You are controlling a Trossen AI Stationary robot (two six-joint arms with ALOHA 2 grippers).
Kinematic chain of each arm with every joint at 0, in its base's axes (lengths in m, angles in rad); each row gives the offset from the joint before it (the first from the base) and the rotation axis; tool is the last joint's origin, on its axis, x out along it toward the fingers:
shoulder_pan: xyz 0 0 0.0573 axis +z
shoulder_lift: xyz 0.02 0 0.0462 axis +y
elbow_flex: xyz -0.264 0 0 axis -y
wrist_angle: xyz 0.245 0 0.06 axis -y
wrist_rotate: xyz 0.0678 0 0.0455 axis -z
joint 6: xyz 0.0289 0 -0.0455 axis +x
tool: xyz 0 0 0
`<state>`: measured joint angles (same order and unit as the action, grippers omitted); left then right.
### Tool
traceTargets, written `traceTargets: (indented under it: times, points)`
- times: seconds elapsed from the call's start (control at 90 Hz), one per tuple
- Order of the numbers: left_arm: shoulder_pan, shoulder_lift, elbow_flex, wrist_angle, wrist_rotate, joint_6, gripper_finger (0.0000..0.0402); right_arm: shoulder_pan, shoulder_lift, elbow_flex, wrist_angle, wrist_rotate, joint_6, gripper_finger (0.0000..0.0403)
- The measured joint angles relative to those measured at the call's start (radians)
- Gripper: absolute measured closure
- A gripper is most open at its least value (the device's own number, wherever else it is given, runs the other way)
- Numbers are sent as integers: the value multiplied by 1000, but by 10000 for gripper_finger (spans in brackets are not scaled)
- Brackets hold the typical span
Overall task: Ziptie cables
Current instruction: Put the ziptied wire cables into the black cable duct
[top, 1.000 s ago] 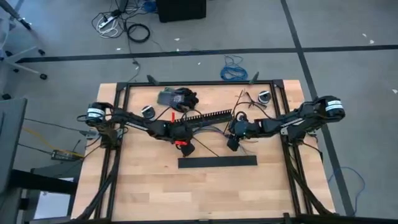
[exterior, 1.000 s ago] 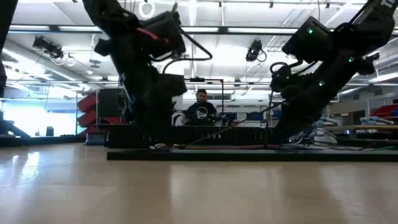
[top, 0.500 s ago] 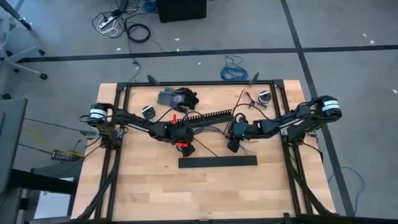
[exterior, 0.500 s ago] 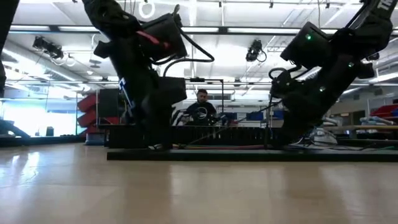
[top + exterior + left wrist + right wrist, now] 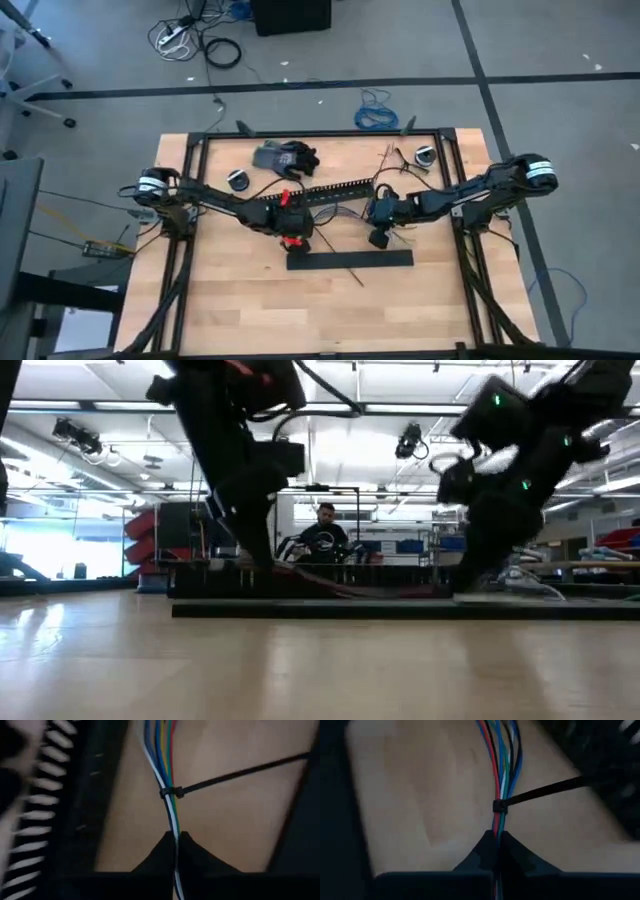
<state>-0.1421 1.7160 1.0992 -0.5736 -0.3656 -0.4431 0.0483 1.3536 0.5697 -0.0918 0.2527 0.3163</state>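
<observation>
Cables (image 5: 167,780) stretch above the table (image 5: 230,300) between both arms. Left end effector (image 5: 176,837) pinches one end, right end effector (image 5: 497,836) the other. Each end already wears a cinched ziptie (image 5: 171,792); judging by this, only tails remain.

grey floor (image 5: 560,40) with dark tape lines; bright ceiling lights (image 5: 330,450); a seated person (image 5: 324,538) behind.

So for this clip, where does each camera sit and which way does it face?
High: overhead, straight down on table, both arms.
Low: table height, level across; arms drop in from above.
Left wrist: past left gripper, shut on cables.
Right wrist: past right gripper, shut on them too.
Both wrist views share cables and a cinched ziptie.
</observation>
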Motion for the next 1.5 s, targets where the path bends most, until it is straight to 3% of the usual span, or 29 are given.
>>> traceTargets:
  times: [0.178,0.344,0.622,0.856,1.5]
  points:
    - [-22,-69,36,-141,-126,23,401,14,-114,102,-159,53,-103,402]
    - [-2,-111,53,-263,-217,42,401,-74,-119,200,-240,26,-230,402]
    - [65,-120,53,-446,-242,71,401,-194,67,404,-285,-132,-380,402]
    - [70,-122,44,-510,-232,72,401,-195,218,535,-387,-152,-434,402]
    - [111,-123,-57,-472,-171,150,401,-233,215,547,-386,-257,-426,402]
